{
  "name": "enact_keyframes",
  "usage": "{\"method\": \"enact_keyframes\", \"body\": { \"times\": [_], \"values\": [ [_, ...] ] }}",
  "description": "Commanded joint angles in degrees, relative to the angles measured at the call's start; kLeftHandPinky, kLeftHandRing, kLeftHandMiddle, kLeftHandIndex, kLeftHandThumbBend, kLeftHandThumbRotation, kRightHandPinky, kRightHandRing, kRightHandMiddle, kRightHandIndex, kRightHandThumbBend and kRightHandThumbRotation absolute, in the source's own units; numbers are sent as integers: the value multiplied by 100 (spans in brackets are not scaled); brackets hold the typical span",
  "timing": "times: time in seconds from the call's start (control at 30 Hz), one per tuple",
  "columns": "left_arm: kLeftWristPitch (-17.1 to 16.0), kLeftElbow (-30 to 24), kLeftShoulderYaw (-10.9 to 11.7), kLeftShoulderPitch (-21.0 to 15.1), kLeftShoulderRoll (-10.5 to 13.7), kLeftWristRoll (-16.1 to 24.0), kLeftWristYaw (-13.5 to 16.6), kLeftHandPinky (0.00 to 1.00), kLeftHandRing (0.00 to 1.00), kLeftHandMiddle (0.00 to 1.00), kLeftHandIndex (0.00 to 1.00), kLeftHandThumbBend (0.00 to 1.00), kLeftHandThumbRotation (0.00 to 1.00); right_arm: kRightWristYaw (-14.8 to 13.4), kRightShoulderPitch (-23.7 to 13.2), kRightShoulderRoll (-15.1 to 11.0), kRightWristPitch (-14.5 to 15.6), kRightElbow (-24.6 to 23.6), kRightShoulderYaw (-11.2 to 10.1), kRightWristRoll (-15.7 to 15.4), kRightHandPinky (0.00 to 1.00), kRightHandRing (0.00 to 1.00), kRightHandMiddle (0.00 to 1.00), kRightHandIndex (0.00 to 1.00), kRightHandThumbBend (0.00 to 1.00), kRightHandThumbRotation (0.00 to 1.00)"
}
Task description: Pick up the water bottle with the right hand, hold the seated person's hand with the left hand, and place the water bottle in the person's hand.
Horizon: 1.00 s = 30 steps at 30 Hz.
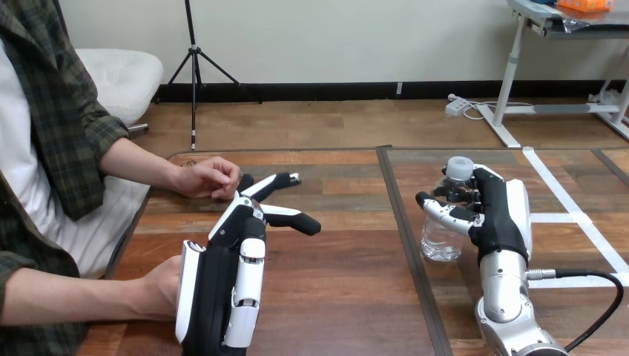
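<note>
Shot from the head, close over the near edge of the wooden table (341, 285), facing forward and down toward its far edge, taking in the left hand (216, 285) at lower left and the right hand (508, 216) at lower right.

You have nothing legible to work from here: no word, number or sign can be read on anything on the table. The water bottle (443, 226) looks clear-walled, and any print it may carry is too small to make out.
</note>
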Motion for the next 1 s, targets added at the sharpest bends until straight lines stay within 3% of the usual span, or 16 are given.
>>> {"method": "enact_keyframes", "body": {
  "times": [0.0, 0.97],
  "values": [
    [-139, -10, -2, -271, -118, -60, -8, 100, 53, 53, 71, 0, 100, 39, -265, 11, 0, -28, 17, 20, 66, 68, 73, 69, 62, 0],
    [-144, -23, -22, -252, -88, -143, -126, 100, 53, 53, 69, 0, 100, 36, -252, 38, -27, -17, 10, 21, 52, 55, 57, 55, 55, 0]
  ]
}}
